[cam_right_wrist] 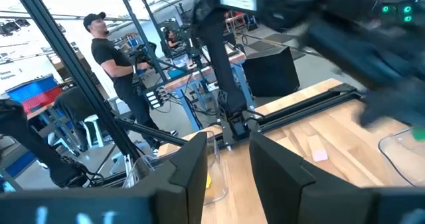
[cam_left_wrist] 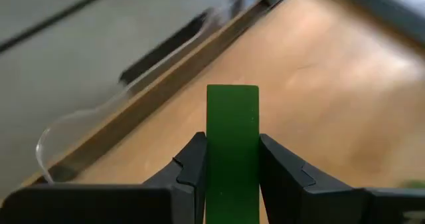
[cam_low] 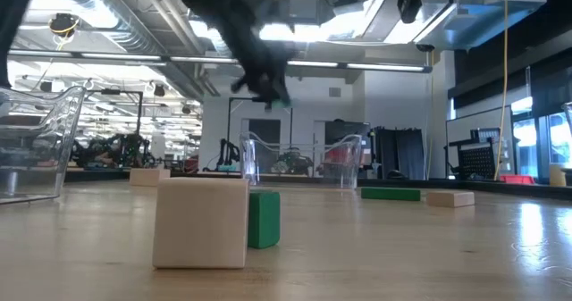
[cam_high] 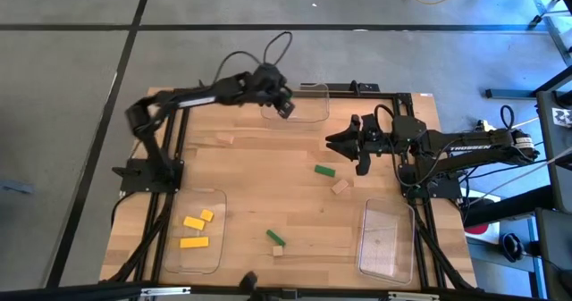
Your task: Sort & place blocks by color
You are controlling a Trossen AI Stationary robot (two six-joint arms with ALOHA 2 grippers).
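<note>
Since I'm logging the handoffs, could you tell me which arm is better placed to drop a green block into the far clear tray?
Left. The left gripper is shut on a green block above the far tray; the right gripper holds nothing, mid-table.

Bare bench (cam_high: 268,171) lies open between the two arms, from its middle toward the left side. Scattered obstacles: a green block (cam_high: 324,170) and a tan block (cam_high: 340,187) just below the right gripper (cam_high: 344,145), another green block (cam_high: 275,238) touching a tan block (cam_high: 278,250) near the front edge. Clear trays (cam_high: 386,238) stand in the two front corners and at the middle of the far edge.
</note>
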